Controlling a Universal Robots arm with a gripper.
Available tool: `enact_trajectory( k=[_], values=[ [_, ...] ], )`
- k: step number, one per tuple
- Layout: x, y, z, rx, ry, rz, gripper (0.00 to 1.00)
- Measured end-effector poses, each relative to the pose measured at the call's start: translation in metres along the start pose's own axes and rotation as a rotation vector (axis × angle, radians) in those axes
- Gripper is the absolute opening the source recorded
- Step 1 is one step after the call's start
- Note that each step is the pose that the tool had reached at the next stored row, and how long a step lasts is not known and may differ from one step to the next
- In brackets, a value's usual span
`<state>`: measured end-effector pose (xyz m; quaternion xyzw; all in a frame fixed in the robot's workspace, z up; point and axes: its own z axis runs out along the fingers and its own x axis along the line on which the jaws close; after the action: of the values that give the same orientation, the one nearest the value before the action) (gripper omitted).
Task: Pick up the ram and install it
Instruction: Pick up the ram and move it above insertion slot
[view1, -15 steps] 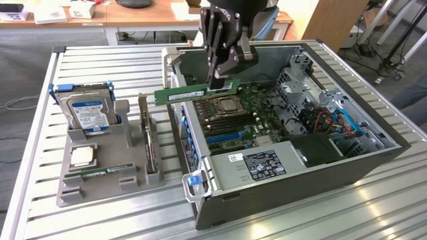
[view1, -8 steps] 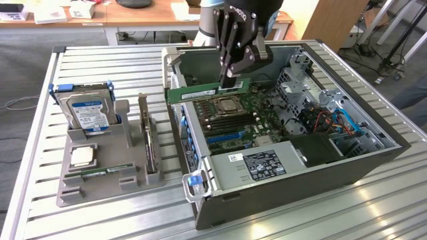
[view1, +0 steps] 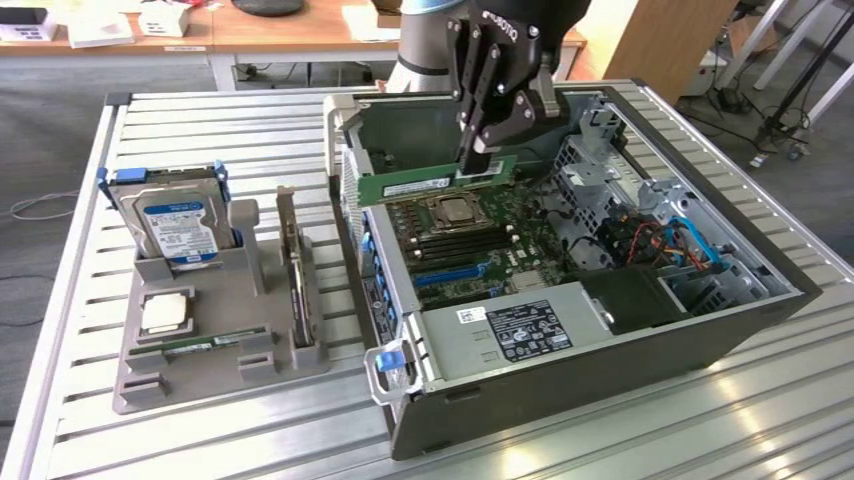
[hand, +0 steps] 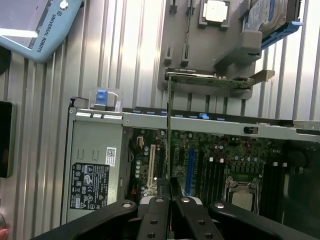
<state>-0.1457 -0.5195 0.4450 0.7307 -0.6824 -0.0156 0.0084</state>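
Observation:
The ram (view1: 430, 184), a long narrow green board with a small white label, hangs level above the motherboard (view1: 501, 240) inside the open computer case (view1: 601, 390). My gripper (view1: 483, 166) comes down from above and is shut on the stick near the end toward the exterior view's right. In the wrist view the ram (hand: 169, 130) is seen edge-on as a thin line running out from my gripper (hand: 169, 189), over the motherboard (hand: 230, 160) and the case wall.
A grey holder tray (view1: 200, 375) on the exterior view's left carries a hard drive (view1: 174, 225), a silver processor chip (view1: 167, 312) and an upright expansion card (view1: 296, 270). The power supply (view1: 534, 325) fills the case's near corner. A teach pendant (hand: 45, 30) lies on the slatted table.

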Motion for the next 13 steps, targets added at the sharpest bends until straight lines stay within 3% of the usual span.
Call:
enact_trajectory(
  k=[13],
  values=[
    [0.002, -0.0255, -0.0009, 0.0, 0.0002, -0.007, 0.12]
  ],
)
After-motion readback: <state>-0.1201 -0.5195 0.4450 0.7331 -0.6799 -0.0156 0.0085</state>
